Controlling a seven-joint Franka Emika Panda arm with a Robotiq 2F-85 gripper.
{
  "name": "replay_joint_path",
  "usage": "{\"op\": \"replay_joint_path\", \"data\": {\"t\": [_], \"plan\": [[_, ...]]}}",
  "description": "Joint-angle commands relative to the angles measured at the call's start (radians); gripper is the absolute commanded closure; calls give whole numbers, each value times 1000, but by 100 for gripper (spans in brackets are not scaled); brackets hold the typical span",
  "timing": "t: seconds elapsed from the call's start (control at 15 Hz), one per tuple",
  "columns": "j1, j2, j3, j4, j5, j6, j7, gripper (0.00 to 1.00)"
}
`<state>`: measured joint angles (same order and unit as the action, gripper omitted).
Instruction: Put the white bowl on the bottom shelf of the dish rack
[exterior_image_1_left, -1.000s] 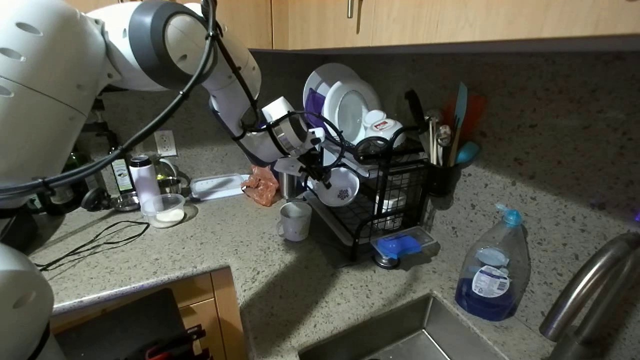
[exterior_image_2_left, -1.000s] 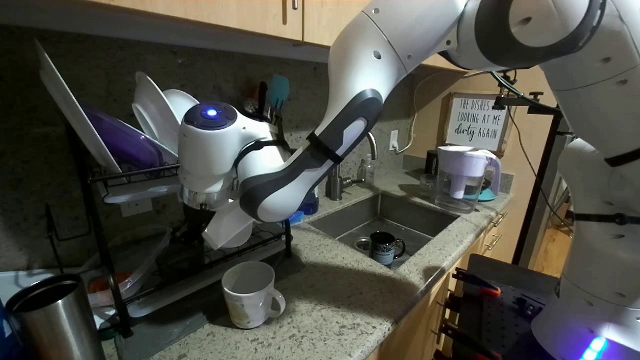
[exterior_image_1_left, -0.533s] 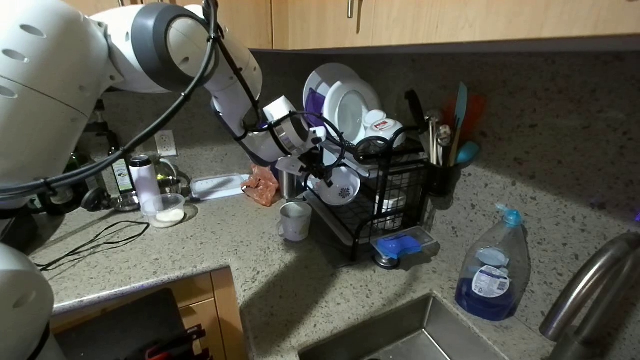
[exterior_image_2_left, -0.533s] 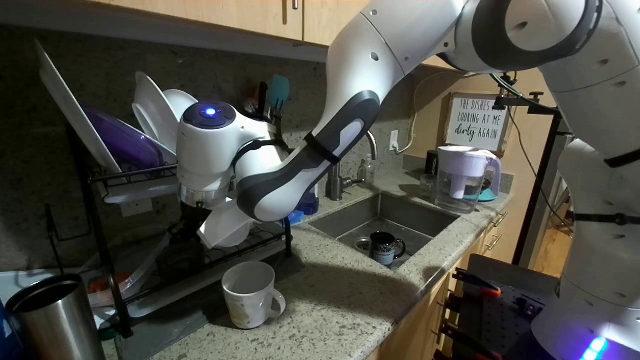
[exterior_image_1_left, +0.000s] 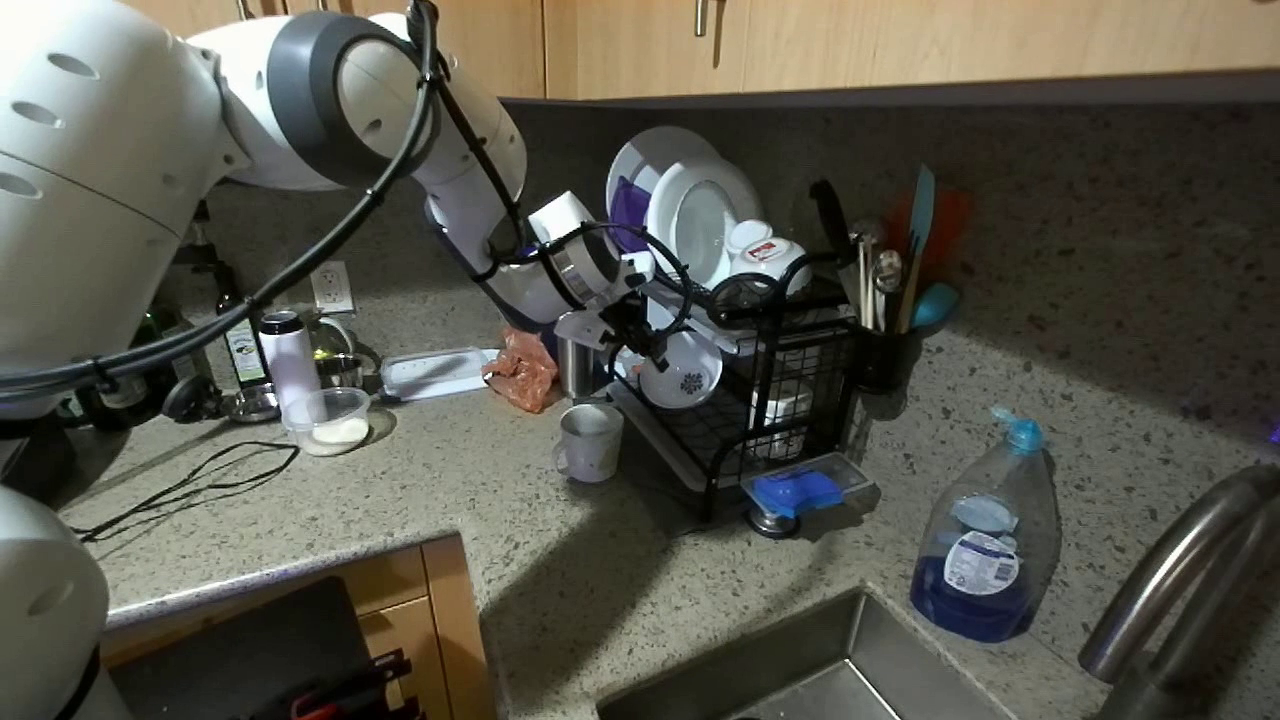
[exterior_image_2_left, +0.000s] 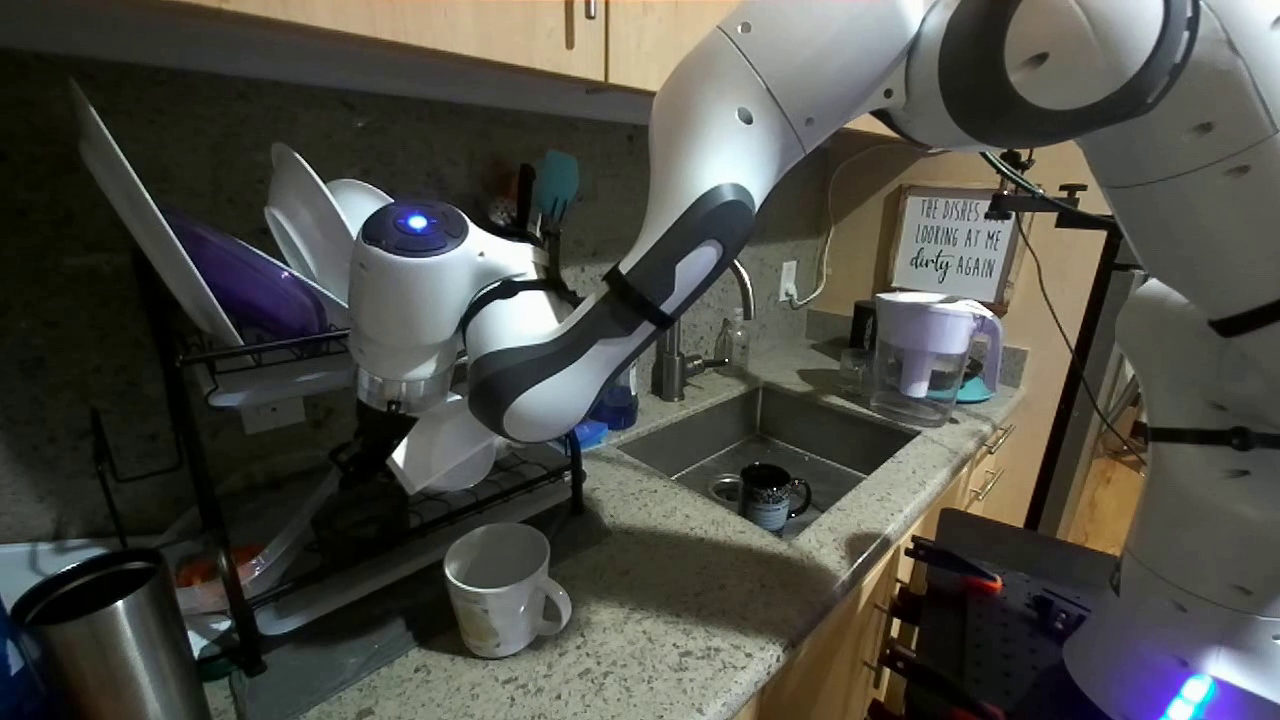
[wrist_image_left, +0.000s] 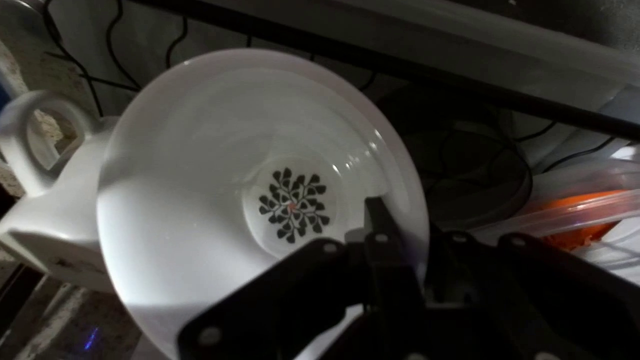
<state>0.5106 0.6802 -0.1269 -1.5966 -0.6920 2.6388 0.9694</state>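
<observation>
"What is the black two-fingered hand (wrist_image_left: 406, 235) doing?"

"It is clamping the rim of the shallow, round, glossy white bowl (wrist_image_left: 200, 200), one finger (wrist_image_left: 382, 230) reaching inside the wall and the other lying outside."

"How is the bowl sitting?"

"It is tilting, showing a dark leafy pattern in its base. In both exterior views it is hanging low at the black wire two-tier dish rack (exterior_image_1_left: 766, 375), near the front of the bottom shelf (exterior_image_1_left: 705, 425); whether it is touching that shelf, I can't tell."

"What is standing around the rack?"

"A white ceramic mug (exterior_image_2_left: 497, 590) with a handle is standing upright on the speckled stone bench (exterior_image_2_left: 660, 570), just in front of it. Higher up, a large round white plate (exterior_image_1_left: 650, 150) is leaning in the rack, a purple dish (exterior_image_2_left: 245, 285) tilting beside it."

"And farther out?"

"A cylindrical brushed-steel tumbler (exterior_image_2_left: 110, 640) is standing near one end of the rack. Beyond the other end, a clear plastic bottle (exterior_image_1_left: 985, 600) of blue liquid is standing on the bench beside the rectangular steel sink (exterior_image_2_left: 710, 435), where a dark mug (exterior_image_2_left: 766, 500) with a handle is sitting."
</observation>
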Motion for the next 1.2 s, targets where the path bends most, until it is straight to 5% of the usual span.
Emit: {"op": "replay_joint_path", "data": {"t": [0.0, 1.13], "plan": [[11, 45, -26, 52, -23, 9, 34, 94], [9, 20, -30, -9, -16, 13, 64, 94]]}}
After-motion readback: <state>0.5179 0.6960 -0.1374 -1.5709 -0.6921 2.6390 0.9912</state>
